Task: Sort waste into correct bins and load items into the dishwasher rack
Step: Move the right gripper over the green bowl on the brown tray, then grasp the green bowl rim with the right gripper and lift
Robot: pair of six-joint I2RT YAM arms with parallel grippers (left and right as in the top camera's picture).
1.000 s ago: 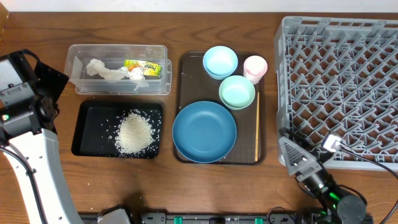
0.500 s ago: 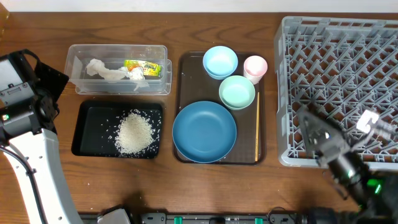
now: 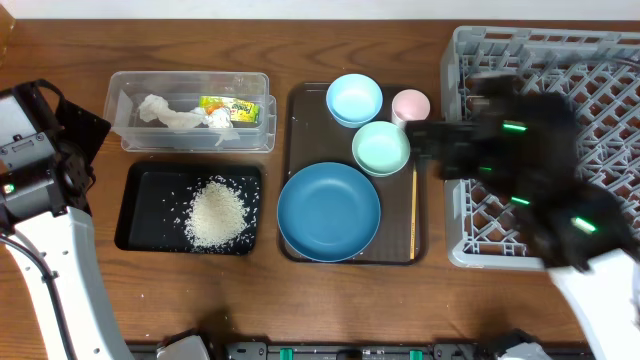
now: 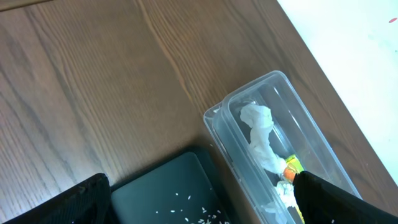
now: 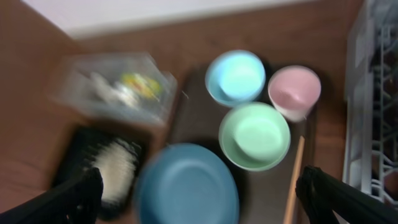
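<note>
Left end effector (image 4: 199,186): jaws wide apart, holding nothing, over the left part of the desk (image 3: 300,50) by the end of the clear tub (image 3: 190,78).
Right end effector (image 5: 202,186): spread open and empty, blurred in the overhead view, at the rack's left edge near the pink cup (image 3: 408,104).
Waste: rice (image 3: 217,212) is heaped in the black tray (image 3: 140,225) at near left. Tissue (image 3: 170,113) and wrapper (image 3: 228,106) lie in the clear tub just beyond it.
Items: all are on the brown serving tray (image 3: 300,120). Dark blue plate (image 3: 328,212) is at the near end and light blue bowl (image 3: 354,98) at the far end. Mint green bowl (image 3: 380,146) sits between them to the right. Chopsticks (image 3: 414,210) lie along the right edge.
Dishwasher rack (image 3: 600,50): on the right side of the desk, just beside the serving tray.
</note>
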